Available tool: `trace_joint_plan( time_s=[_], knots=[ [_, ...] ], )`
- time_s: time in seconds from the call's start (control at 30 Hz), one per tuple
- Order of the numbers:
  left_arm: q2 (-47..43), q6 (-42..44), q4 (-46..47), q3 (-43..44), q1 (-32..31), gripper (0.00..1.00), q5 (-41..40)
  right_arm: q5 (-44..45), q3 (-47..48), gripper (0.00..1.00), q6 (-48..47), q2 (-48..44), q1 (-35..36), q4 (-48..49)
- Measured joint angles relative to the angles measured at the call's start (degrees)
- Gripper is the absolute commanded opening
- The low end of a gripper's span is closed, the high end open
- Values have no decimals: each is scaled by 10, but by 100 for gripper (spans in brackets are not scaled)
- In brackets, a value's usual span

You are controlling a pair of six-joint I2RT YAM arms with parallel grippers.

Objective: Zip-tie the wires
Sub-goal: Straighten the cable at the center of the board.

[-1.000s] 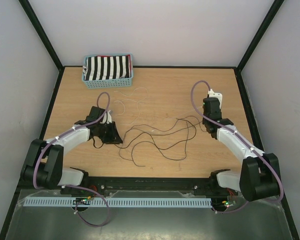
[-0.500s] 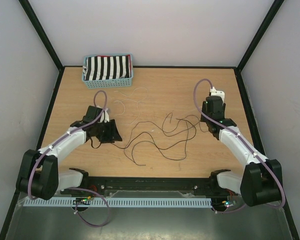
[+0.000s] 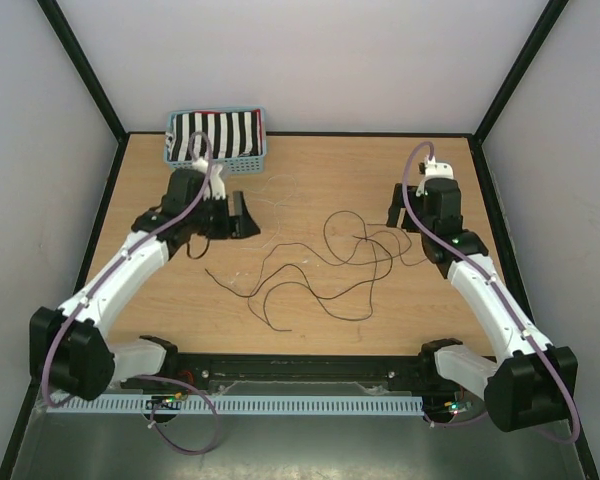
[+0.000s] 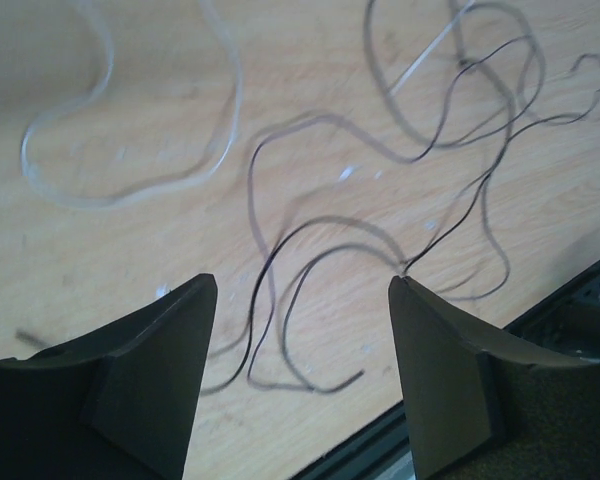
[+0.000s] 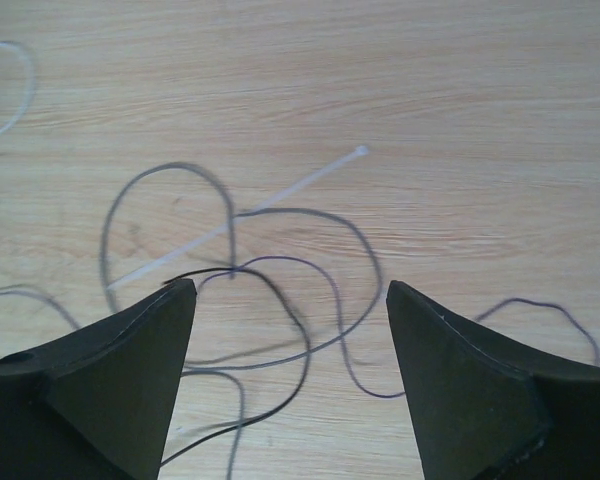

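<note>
The wires (image 3: 320,268) lie loose on the wooden table as thin dark strands in overlapping loops. A few pale strands (image 3: 270,192) curl behind them. My left gripper (image 3: 243,213) hangs open over the left end of the wires, near the basket. In the left wrist view its jaws (image 4: 302,285) stand wide apart, with dark strands (image 4: 280,300) on the table below and nothing between them. My right gripper (image 3: 398,208) is open above the right end. In the right wrist view it (image 5: 290,287) frames looped wires (image 5: 310,330) and a white zip tie (image 5: 280,200) lying flat.
A blue basket (image 3: 260,150) with striped black-and-white cloth (image 3: 215,135) sits at the back left, close to the left gripper. Black frame posts and grey walls enclose the table. A black rail (image 3: 300,368) runs along the near edge between the arm bases.
Both grippers have opened and let go of the wires. The left arm swung back toward the basket; the right arm drew back too. The wires settled into looser loops on the table.
</note>
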Motion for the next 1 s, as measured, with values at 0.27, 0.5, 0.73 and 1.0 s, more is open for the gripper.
trace_joint_plan(
  time_s=[0.27,0.5,0.73,1.0],
  knots=[
    [165,42,19,168,-51,73,-1,-114,15,87,36,43,0,14],
    [335,100,15,309,-80,72,21,-150,18,87,58,97,0,37],
    [479,167,15,437,-95,70,44,-134,17,86,61,58,0,57],
    [596,223,15,521,-121,67,43,-128,17,86,61,19,0,68]
  ],
)
